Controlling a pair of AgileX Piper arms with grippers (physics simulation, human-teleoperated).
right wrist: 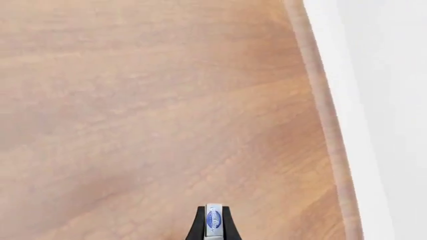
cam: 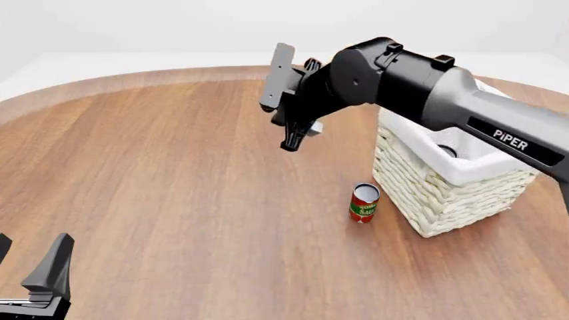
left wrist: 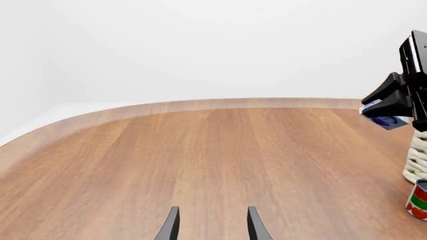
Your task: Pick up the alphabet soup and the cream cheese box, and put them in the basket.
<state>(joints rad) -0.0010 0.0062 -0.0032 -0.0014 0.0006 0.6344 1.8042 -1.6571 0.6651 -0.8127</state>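
My right gripper (cam: 300, 135) hangs in the air left of the basket (cam: 444, 200), shut on the cream cheese box (cam: 313, 128), a small white and blue box. The right wrist view shows the box (right wrist: 213, 220) edge-on between the two fingers, above bare wood. From the left wrist view the held box (left wrist: 385, 119) shows beside the basket's woven wall (left wrist: 417, 160). My left gripper (cam: 26, 263) is low at the near left of the table, open and holding nothing. The alphabet soup cannot be made out. A small dark round shape (cam: 449, 152) lies inside the basket, too small to identify.
A red-and-green labelled can (cam: 364, 203) stands upright on the table just left of the basket's near corner, and also shows in the left wrist view (left wrist: 418, 200). The round wooden table (cam: 178, 167) curves away at the far edge.
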